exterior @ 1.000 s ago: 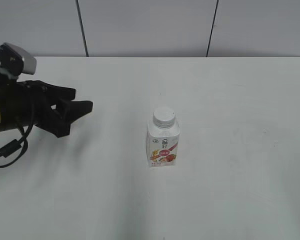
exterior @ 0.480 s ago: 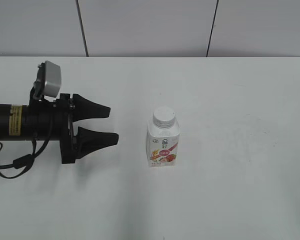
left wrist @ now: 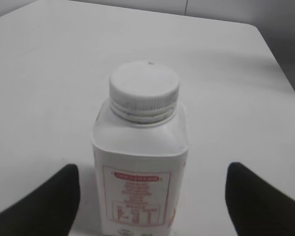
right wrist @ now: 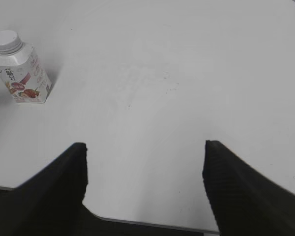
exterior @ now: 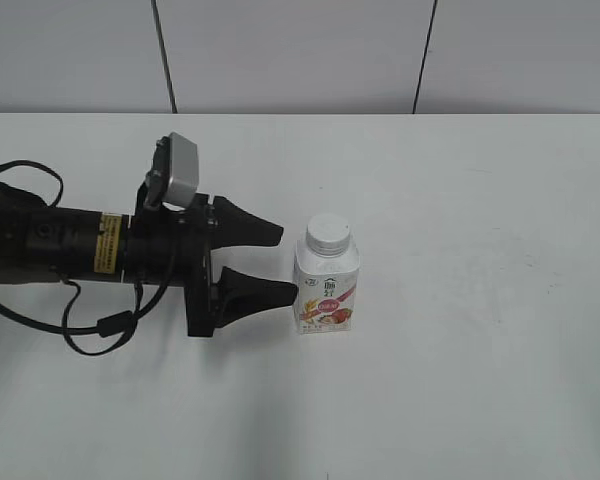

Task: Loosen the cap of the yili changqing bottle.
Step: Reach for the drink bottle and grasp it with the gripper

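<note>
One bottle, one cap, two grippers are counted atm. Compared w/ half a sec ago, the left gripper (exterior: 280,263) is seen shifted way closer to the yili changqing bottle (exterior: 326,290): its black fingers are now still moving in just beside the bottle's left side, w/ the lower fingertip (exterior: 285,291) nearly at the label, contact can't be confirmed tho. A full sec back it was seen way off at the left edge. The bottle itself is found unmoved, upright near the middle of the white table (exterior: 480,300). The cap (exterior: 329,232) is seated on the neck, ribbed sides visible in the left wrist view.

Left jaws are held wide apart, bottle framed between them, nothing gripped. The right gripper (right wrist: 145,179) is spread apart too, well away from the bottle, over bare table.
</note>
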Robot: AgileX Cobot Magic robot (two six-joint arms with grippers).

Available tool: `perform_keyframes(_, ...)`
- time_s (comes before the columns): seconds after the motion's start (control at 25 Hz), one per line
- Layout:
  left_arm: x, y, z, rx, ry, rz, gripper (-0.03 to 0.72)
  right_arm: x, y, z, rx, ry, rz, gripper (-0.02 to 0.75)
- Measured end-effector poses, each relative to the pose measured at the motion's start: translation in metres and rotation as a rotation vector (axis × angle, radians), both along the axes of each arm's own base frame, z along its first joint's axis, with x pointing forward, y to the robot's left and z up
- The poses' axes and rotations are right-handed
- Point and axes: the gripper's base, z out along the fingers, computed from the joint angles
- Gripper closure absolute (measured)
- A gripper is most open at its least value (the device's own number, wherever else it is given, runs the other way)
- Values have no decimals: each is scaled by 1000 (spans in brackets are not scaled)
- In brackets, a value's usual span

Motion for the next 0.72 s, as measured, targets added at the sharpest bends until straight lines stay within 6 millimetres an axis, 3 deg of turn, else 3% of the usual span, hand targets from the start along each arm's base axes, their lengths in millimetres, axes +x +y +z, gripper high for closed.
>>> perform_keyframes(0.44, 13, -25, -8, 9, -32, -40, 133, 0, 0, 0, 0, 0, 0, 164)
perform_keyframes(0.72, 15, -27, -7, 11, -41, -42, 165, 0, 0, 0, 1, 0, 0, 164)
